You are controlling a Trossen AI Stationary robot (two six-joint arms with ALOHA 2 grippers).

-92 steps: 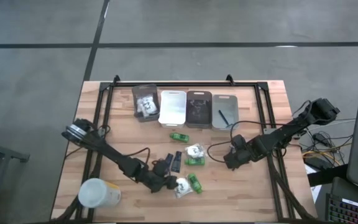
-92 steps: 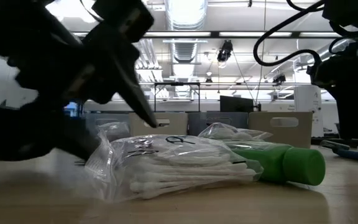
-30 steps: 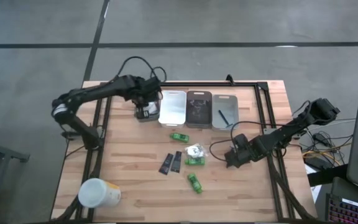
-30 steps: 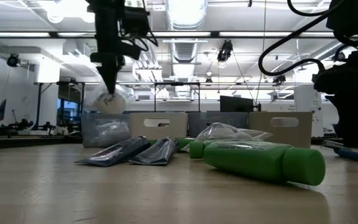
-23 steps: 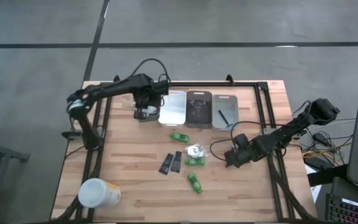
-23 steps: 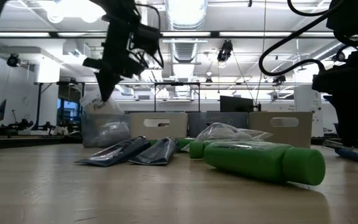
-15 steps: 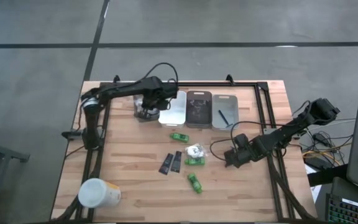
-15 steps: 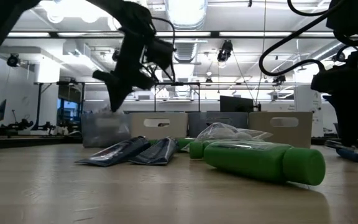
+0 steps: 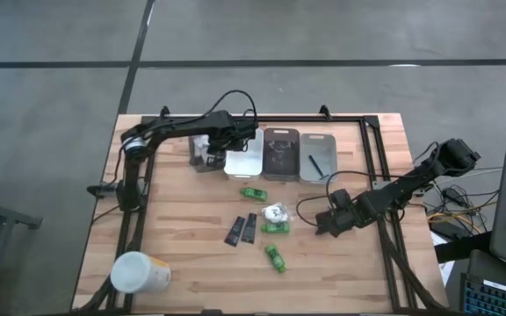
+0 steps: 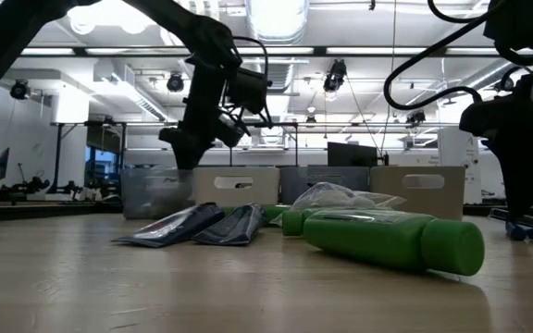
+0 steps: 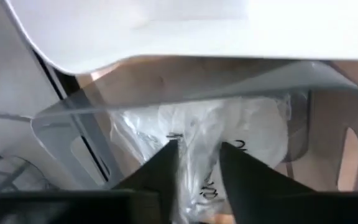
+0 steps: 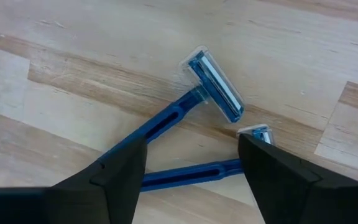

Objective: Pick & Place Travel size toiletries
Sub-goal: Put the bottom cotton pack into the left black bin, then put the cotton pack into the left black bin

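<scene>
My left gripper [image 9: 206,156] reaches down into the clear grey bin [image 9: 191,133] at the table's far side, opening over a clear packet of white cotton swabs [image 11: 253,130]. My right gripper [image 9: 327,226] sits low on the table's right half, open, with its fingers on either side of two blue razors [image 12: 213,87]. On the wood lie three green bottles [image 9: 253,193], [image 9: 277,227], [image 9: 276,258], two black sachets [image 9: 242,230] and a white packet [image 9: 276,211]. In the low view the left gripper [image 10: 189,159] stands at the grey bin's rim. My left gripper lets go of a bunched fold of the packet's clear plastic [image 11: 197,158] between its two fingers. It comes from above, slanting into the bin. The rest of the packet lies below the fingers inside the bin [image 11: 73,137].
Beside the grey bin stand a white bin [image 9: 243,151], a dark bin [image 9: 281,154] and a grey bin [image 9: 318,160] holding a dark stick. A white-and-yellow cup [image 9: 139,273] lies at the near left corner. Black frame rails [image 9: 139,202] run along the table's sides.
My left arm has swung toward the table's far side, bringing its gripper over the grey bin. The gripper has risen to the bin's rim and tipped from pointing straight down to a slant. The swab packet, lying on the table before, is now inside it.
</scene>
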